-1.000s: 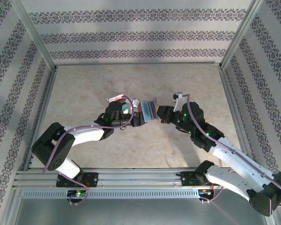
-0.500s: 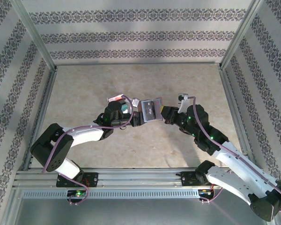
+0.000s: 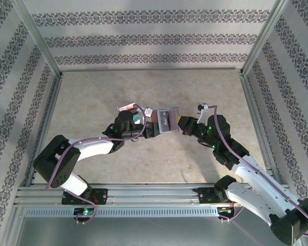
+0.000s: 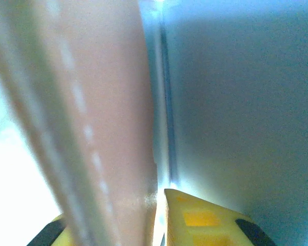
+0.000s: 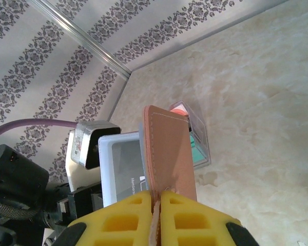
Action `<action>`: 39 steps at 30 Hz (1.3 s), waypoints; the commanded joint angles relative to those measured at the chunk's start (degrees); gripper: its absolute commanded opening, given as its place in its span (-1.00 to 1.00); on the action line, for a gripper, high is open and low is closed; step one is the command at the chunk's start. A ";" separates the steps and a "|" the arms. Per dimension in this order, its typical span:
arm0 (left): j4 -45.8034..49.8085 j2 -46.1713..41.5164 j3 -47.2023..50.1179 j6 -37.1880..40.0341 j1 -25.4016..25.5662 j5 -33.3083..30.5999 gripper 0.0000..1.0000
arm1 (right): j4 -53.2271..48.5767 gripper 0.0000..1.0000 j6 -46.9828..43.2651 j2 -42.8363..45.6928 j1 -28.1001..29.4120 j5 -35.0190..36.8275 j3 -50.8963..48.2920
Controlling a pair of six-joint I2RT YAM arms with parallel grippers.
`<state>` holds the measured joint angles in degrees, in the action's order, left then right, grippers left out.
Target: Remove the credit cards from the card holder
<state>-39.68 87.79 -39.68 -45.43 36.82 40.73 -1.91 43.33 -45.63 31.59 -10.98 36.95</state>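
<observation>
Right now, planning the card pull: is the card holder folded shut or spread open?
Spread open: the card holder shows its brown flap standing apart from its grey-blue lining.

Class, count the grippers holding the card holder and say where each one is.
2. The left gripper pinches the card holder at its left side; the right gripper pinches its brown flap from the right. No other gripper seems hidden.

The card holder [image 5: 167, 148] is matt, stitched leather — the right hand [image 5: 156, 201] smooth yellow plastic, the credit cards [image 5: 195, 146] slick plastic, the counter [image 5: 256, 97] smooth and marbled.
</observation>
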 commanded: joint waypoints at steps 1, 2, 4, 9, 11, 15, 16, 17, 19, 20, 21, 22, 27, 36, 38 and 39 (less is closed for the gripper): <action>-2.98 -1.54 -0.77 0.95 0.89 1.19 -0.59 | 3.67 -0.81 0.78 0.23 -0.48 -2.35 -0.41; -2.95 -1.45 -0.84 0.89 0.89 1.17 -0.60 | 3.69 -0.77 0.78 -0.02 -0.55 -2.51 -0.47; -2.95 -1.41 -1.00 0.93 0.90 1.19 -0.60 | 3.75 -0.76 0.69 -0.71 -0.57 -2.86 -0.39; -3.12 -1.47 -1.00 0.92 0.89 1.28 -0.60 | 4.28 -0.72 0.33 -1.92 -0.57 -3.41 -0.30; -3.04 -1.45 -0.98 0.89 0.89 1.20 -0.61 | 4.37 -0.71 0.11 -2.10 -0.57 -3.42 -0.16; -3.03 -1.56 -0.83 0.96 0.89 1.20 -0.61 | 4.21 -0.66 -0.11 -2.10 -0.57 -3.44 -0.09; -3.12 -1.49 -0.83 0.91 0.89 1.15 -0.61 | 4.13 -0.67 -0.14 -2.01 -0.65 -3.23 -0.12; -3.12 -1.41 -0.84 0.95 0.89 1.16 -0.61 | 4.04 -0.73 -0.19 -1.93 -0.66 -3.18 -0.12; -3.08 -1.39 -0.84 0.82 0.89 1.11 -0.62 | 4.19 -0.85 -0.10 -1.65 -0.74 -3.32 -0.30; -3.04 -1.38 -0.83 0.78 0.89 1.04 -0.62 | 4.64 -0.87 0.06 -1.57 -0.74 -3.70 -0.43; -2.99 -1.29 -0.83 0.80 0.89 1.01 -0.62 | 5.49 -0.88 0.43 -1.36 -0.78 -4.43 -0.63; -2.86 -1.18 -0.84 0.90 0.89 0.83 -0.62 | 6.41 -0.88 0.81 -1.16 -0.79 -5.20 -0.73; -3.64 -0.35 -0.84 0.36 0.89 0.75 -0.63 | 8.97 -0.95 2.48 -1.11 -0.83 -7.66 -0.56; -4.18 0.21 -1.58 0.06 0.89 1.19 -0.63 | 13.15 -0.98 5.40 -3.59 -0.58 -9.86 -1.09; -4.18 0.20 -1.53 0.06 0.89 1.15 -0.63 | 12.92 -1.00 5.20 -3.46 -0.57 -9.52 -1.00; -4.18 0.17 -1.43 0.02 0.90 1.16 -0.63 | 12.82 -1.00 5.11 -3.35 -0.57 -9.30 -1.09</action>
<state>-40.97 87.77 -39.68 -45.47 36.82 40.71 6.79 47.70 -49.34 30.87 -18.90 36.18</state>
